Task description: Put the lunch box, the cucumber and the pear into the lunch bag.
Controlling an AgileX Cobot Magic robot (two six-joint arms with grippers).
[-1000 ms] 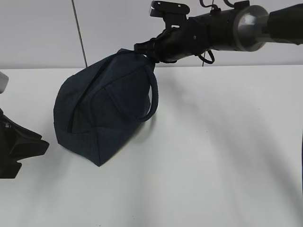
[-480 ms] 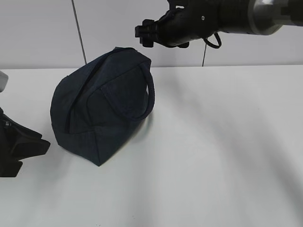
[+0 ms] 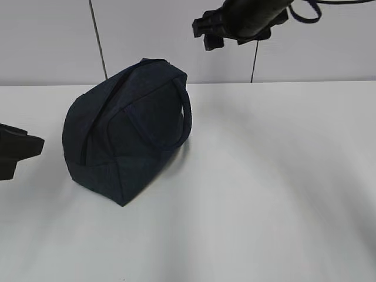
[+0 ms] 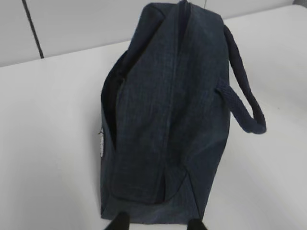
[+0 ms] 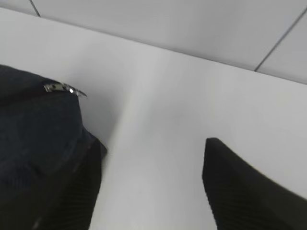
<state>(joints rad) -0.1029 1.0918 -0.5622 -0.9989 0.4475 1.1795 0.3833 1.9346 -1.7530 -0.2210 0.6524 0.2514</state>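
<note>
The dark navy lunch bag stands on the white table, leaning a little, with one looped handle hanging down its right side. From the left wrist view the lunch bag fills the middle, and a small silver bit shows at its left edge. My left gripper is open just short of the bag's near end, holding nothing. My right gripper hangs open high above and to the right of the bag. A metal zipper pull shows on the bag. Lunch box, cucumber and pear are out of view.
A pale wall with dark vertical seams rises behind the table's far edge. White tabletop stretches to the right and in front of the bag.
My right gripper has let go of the bag's top, opened and risen up to the right. The bag settled back down. My left gripper drew back to the left.
</note>
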